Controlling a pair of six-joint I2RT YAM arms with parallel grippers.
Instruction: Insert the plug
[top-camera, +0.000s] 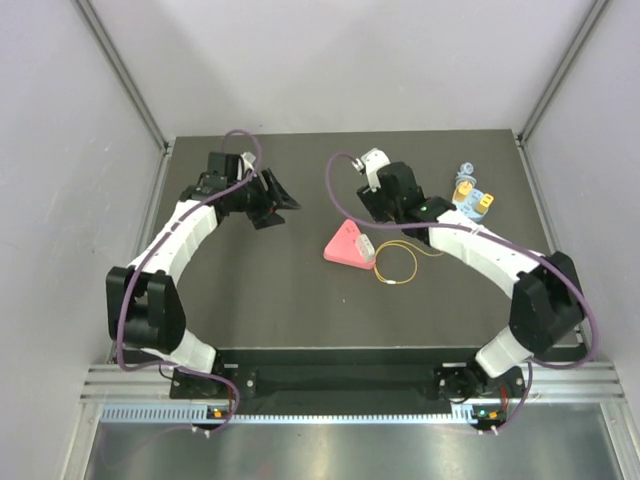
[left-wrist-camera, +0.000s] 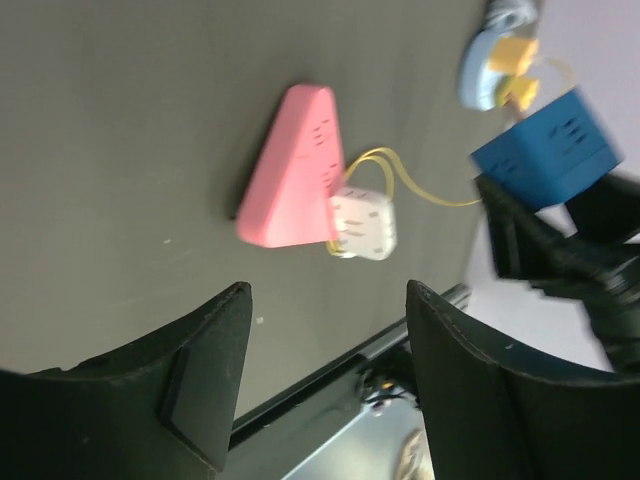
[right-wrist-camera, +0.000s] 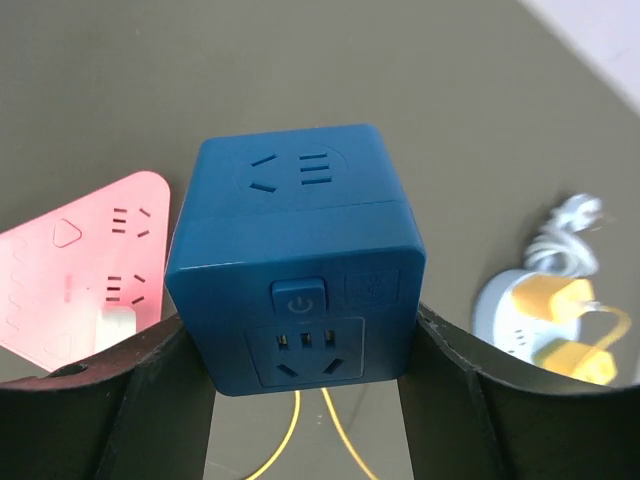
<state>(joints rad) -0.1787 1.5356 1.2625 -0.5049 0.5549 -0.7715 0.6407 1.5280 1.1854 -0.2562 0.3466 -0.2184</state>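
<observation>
The right gripper (right-wrist-camera: 305, 335) is clamped on a blue cube (right-wrist-camera: 300, 270), one finger on each side, a socket face and a power button turned toward its camera. The left gripper (left-wrist-camera: 328, 300) stands open with nothing between its fingers.

The plug (right-wrist-camera: 552, 298) lies to the right of the right gripper and a little beyond it, on a pale round socket (right-wrist-camera: 505, 310). A second yellow block (right-wrist-camera: 582, 362) sits just beside it. A thin yellow cable (right-wrist-camera: 622, 325) curves off at their far side; it seems to join the upper block, though that is hard to make out.

To the left of the right gripper lies a pink strip (right-wrist-camera: 90, 260), with a white adapter (left-wrist-camera: 362, 225) touching its corner. Seen from the left gripper, both lie ahead, apart from its fingers.
</observation>
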